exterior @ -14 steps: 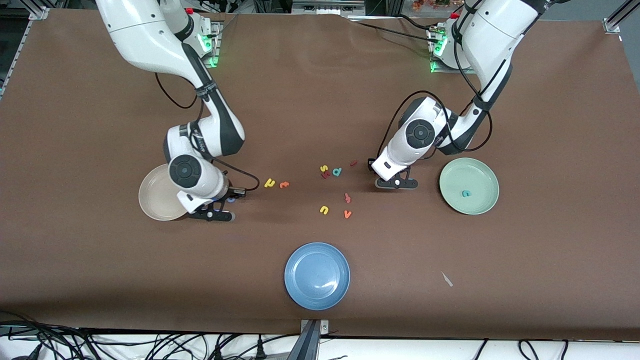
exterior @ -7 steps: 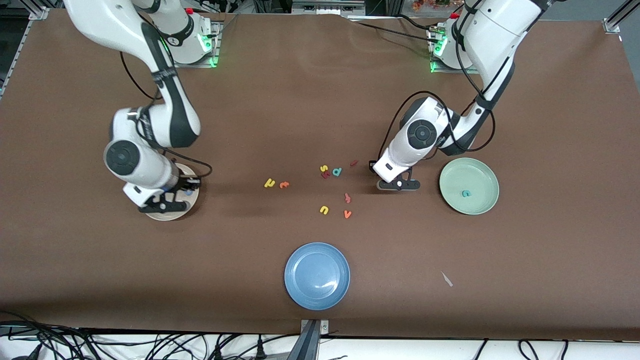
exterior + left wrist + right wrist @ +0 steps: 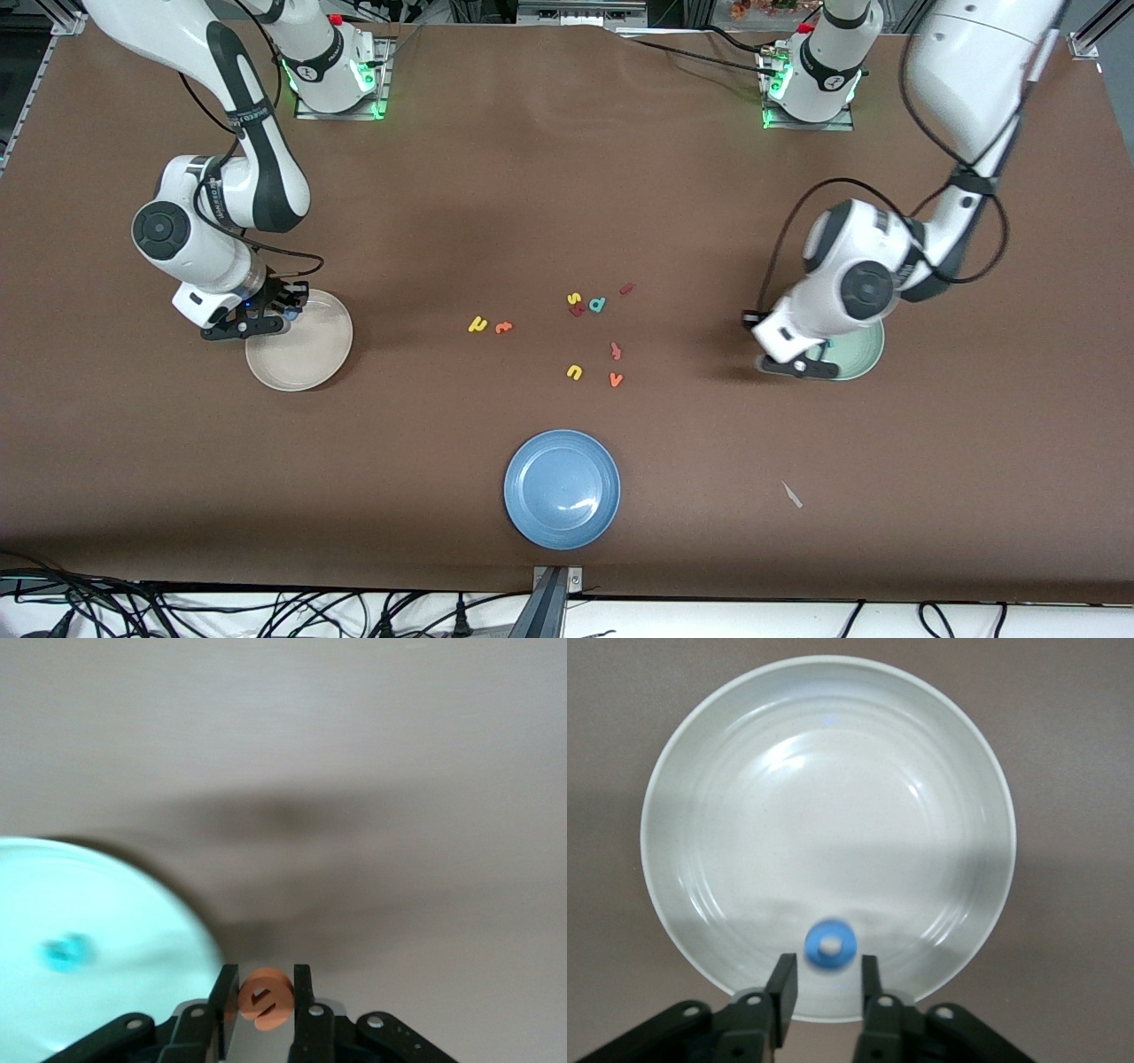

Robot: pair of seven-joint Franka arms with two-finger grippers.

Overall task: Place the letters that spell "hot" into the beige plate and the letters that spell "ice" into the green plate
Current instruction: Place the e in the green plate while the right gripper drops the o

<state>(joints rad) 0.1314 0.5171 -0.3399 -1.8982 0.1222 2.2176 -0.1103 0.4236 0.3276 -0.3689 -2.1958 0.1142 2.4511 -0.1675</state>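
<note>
My right gripper point(image 3: 255, 317) point(image 3: 826, 981) hangs over the rim of the beige plate point(image 3: 310, 354) point(image 3: 744, 815), open. The blue "o" point(image 3: 829, 945) is just past its fingertips, free of them, over the plate. Over the edge of the green plate point(image 3: 866, 354) point(image 3: 106, 904), my left gripper point(image 3: 802, 363) point(image 3: 264, 1001) is shut on the orange "e" point(image 3: 265, 997). The teal "c" point(image 3: 66, 952) lies in the green plate. The dark red "i" point(image 3: 626, 288) lies among the loose letters mid-table. Which of those letters are the "h" and "t" I cannot tell.
Loose letters mid-table: a yellow one point(image 3: 478, 324) beside an orange one point(image 3: 503, 327), yellow "s" point(image 3: 574, 299), teal "d" point(image 3: 597, 305), another orange point(image 3: 615, 351), yellow point(image 3: 574, 372), orange "v" point(image 3: 616, 380). A blue plate point(image 3: 562, 489) sits nearest the front camera.
The right gripper crossed the beige plate toward the right arm's end and opened, letting go of the blue "o". The left gripper carried the orange "e" from the letters to the green plate.
</note>
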